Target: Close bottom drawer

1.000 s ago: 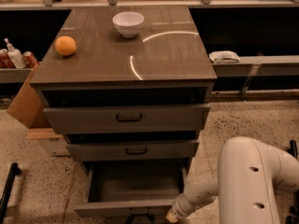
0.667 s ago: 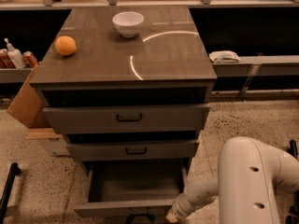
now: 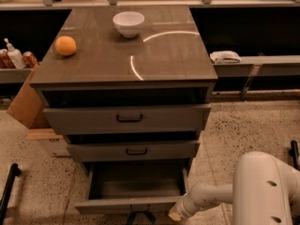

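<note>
The bottom drawer point(image 3: 133, 187) is grey-brown wood, the lowest of three in the cabinet point(image 3: 122, 55). It stands pulled far out and its inside is empty. Its front panel point(image 3: 117, 205) runs along the bottom of the view, and I cannot make out its handle. My white arm point(image 3: 211, 196) reaches in from the lower right, low above the floor. My gripper point(image 3: 140, 218) is a dark shape at the bottom edge of the view, right in front of the right end of the drawer's front panel and partly cut off.
The middle drawer point(image 3: 133, 150) and top drawer point(image 3: 126, 118) stand slightly out. A white bowl point(image 3: 128, 23) and an orange point(image 3: 65, 45) sit on the cabinet top. A cardboard box point(image 3: 28, 104) stands to the left, and a shelf with a cloth point(image 3: 225, 56) to the right.
</note>
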{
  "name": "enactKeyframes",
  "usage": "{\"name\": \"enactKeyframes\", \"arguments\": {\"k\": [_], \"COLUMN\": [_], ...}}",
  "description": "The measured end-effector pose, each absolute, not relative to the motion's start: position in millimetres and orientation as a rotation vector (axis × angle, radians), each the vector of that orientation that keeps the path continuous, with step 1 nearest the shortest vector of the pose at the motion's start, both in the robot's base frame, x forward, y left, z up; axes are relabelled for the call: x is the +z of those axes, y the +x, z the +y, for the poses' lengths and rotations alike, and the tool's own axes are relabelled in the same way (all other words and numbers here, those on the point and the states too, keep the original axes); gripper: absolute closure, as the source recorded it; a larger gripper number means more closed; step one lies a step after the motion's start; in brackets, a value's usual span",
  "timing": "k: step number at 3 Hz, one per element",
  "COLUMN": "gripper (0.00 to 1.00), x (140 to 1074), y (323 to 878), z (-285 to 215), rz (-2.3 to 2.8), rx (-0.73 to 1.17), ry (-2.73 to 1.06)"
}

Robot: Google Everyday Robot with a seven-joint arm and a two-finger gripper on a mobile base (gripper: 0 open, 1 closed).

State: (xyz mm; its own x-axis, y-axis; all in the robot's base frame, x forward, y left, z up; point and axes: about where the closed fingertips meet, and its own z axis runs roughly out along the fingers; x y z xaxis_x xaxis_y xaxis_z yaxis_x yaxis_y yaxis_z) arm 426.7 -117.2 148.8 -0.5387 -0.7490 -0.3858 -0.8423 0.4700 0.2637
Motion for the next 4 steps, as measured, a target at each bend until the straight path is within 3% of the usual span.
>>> {"name": "enactKeyframes", "arguments": {"k": [4], "gripper": [1.00], "x": [151], "y": [493], "z": [-89], "rz": [2.180], "rx": [0.611], "ry": [-1.503]}}
